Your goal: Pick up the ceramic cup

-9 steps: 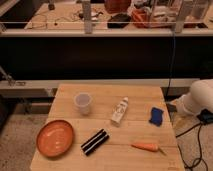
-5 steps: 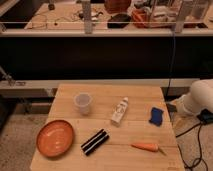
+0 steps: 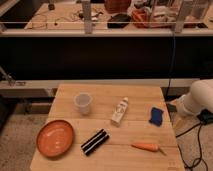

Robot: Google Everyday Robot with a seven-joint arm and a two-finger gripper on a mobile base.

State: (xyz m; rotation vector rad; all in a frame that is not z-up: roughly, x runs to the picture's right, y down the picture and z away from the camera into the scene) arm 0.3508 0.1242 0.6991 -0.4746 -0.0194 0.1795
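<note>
The ceramic cup (image 3: 83, 103) is a small pale handleless tumbler. It stands upright on the left half of the wooden table (image 3: 140, 95), with free space all around it. A white rounded segment of my arm (image 3: 198, 99) shows at the right edge, just beyond the table's right side and far from the cup. My gripper itself is in view there.
An orange plate (image 3: 55, 138) lies front left of the cup. A white labelled bottle (image 3: 119, 111) lies at the centre, with a blue object (image 3: 157, 116) to its right. A black pair of bars (image 3: 95, 141) and a carrot (image 3: 146, 147) lie near the front. A cluttered counter (image 3: 115, 20) stands behind.
</note>
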